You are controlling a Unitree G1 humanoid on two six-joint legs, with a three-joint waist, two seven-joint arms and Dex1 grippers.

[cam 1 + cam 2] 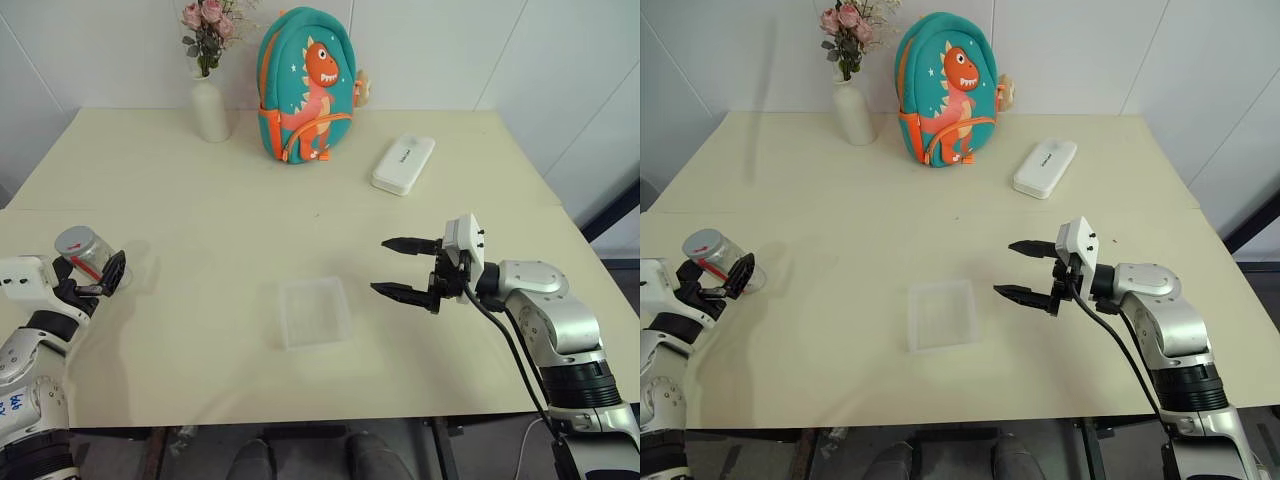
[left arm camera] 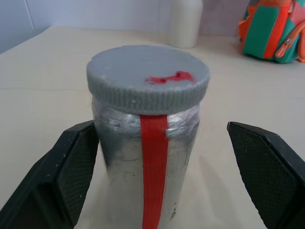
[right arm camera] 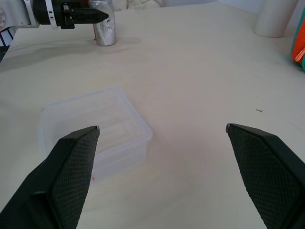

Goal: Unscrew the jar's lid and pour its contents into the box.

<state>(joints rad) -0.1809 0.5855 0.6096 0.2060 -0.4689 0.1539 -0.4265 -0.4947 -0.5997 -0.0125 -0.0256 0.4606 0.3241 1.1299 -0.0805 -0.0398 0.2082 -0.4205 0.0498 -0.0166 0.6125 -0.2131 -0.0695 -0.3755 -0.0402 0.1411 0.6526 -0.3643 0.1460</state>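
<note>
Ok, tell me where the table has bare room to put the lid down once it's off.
Bare tabletop lies between the jar and the box, and across the middle between the box and the backpack. The near edge in front of the box is free too. Crowded: the far edge, with vase, backpack and white case, and around the open right gripper.

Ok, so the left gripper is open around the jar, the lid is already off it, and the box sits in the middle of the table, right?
Not quite: the lid is on the jar, as the left wrist view shows. The rest holds: the left gripper is open around the jar, and the box sits in the middle of the table.
</note>
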